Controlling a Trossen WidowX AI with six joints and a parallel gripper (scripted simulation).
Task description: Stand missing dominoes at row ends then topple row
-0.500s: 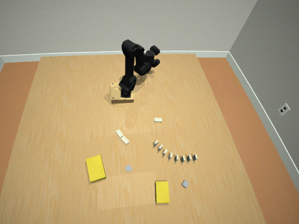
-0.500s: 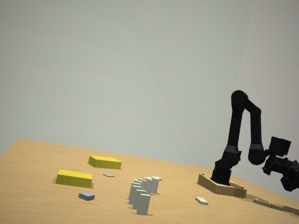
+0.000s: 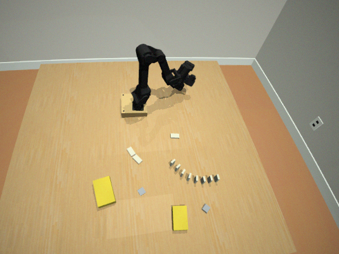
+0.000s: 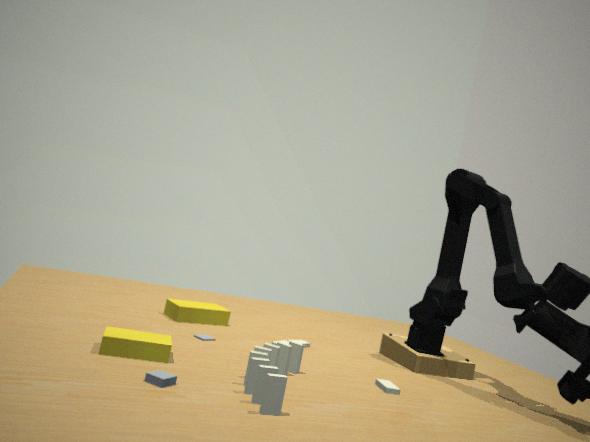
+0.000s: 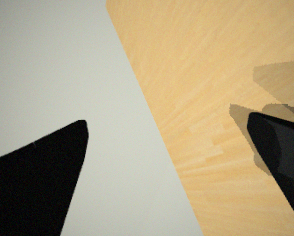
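Note:
Several white dominoes stand upright in a curved row, from the left end domino (image 3: 172,162) to the right end domino (image 3: 216,178) (image 4: 273,395). One loose domino (image 3: 174,135) (image 4: 387,386) lies flat between the row and the arm's base. Two more loose dominoes lie flat left of the row, an upper one (image 3: 131,151) and a lower one (image 3: 137,158), end to end; I cannot make them out in the exterior view. My gripper (image 5: 169,124) is wide open and empty, raised beside the base, far from all dominoes. Its fingertips are hard to make out in the top and exterior views.
A yellow block (image 3: 104,191) (image 4: 197,315) lies at the left, and another yellow block (image 3: 180,218) (image 4: 136,347) lies below the row in the top view. A thin grey tile (image 3: 141,191) (image 4: 204,337) and a thicker grey tile (image 3: 205,208) (image 4: 160,378) lie near them.

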